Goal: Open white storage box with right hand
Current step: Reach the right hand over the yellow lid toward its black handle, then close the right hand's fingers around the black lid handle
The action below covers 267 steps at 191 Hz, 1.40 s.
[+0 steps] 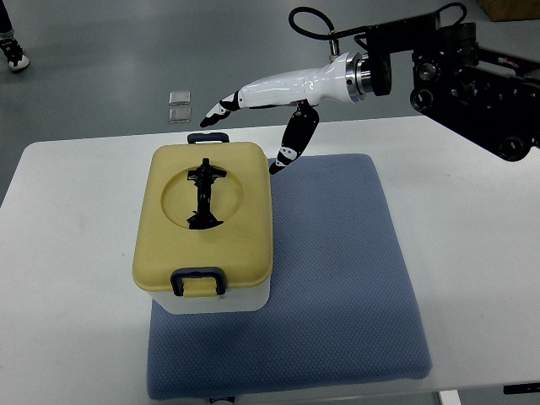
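While fingers [221, 108] spread, right hand [270, 93] empty, above storage box [202, 228]

white storage box [202, 232], yellow lid closed

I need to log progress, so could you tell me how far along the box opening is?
Nothing looks done yet: the yellow lid sits flat on the white box, and the front latch looks closed. In hand: the right hand hovers with open fingers near the rear latch, touching nothing. Left: releasing the latches and lifting the lid.
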Motion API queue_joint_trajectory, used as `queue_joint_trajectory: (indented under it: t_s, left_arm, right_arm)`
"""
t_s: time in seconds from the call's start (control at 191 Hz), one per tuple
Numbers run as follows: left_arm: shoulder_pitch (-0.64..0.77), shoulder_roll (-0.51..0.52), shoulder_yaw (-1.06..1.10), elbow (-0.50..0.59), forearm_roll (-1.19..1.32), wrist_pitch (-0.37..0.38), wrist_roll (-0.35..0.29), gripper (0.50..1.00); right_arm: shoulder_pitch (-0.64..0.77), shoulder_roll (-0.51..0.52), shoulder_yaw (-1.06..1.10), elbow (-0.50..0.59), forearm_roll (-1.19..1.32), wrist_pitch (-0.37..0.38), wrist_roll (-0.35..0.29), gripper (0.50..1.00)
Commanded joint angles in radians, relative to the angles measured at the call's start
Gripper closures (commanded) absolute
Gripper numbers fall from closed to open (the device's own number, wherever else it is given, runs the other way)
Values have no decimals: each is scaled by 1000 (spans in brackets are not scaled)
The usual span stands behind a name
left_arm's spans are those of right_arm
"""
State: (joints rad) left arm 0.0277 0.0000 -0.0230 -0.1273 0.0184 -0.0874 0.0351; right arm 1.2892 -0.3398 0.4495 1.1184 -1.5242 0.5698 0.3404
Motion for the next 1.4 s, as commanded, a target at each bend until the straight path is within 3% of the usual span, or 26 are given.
queue_joint_trajectory:
  t_s: [0.0, 0.529, 1.163, 1.31, 1.393]
  left_arm:
    - [0, 0, 0, 0, 0, 0, 0, 500]
    - [0, 0, 0, 0, 0, 0, 0, 500]
    - [0, 0, 0, 0, 0, 0, 0, 500]
    - [0, 0, 0, 0, 0, 0, 0, 500]
    - [0, 0, 0, 0, 0, 0, 0, 500]
  right_arm:
    - [45, 22, -37, 1, -27, 2, 0, 572]
    - [231, 160, -222, 0, -132, -25, 2, 572]
    - [228, 237, -272, -17, -202, -70, 5, 581]
    - [228, 235, -272, -19, -212, -70, 5, 599]
    - [226, 235, -272, -25, -221, -71, 5, 638]
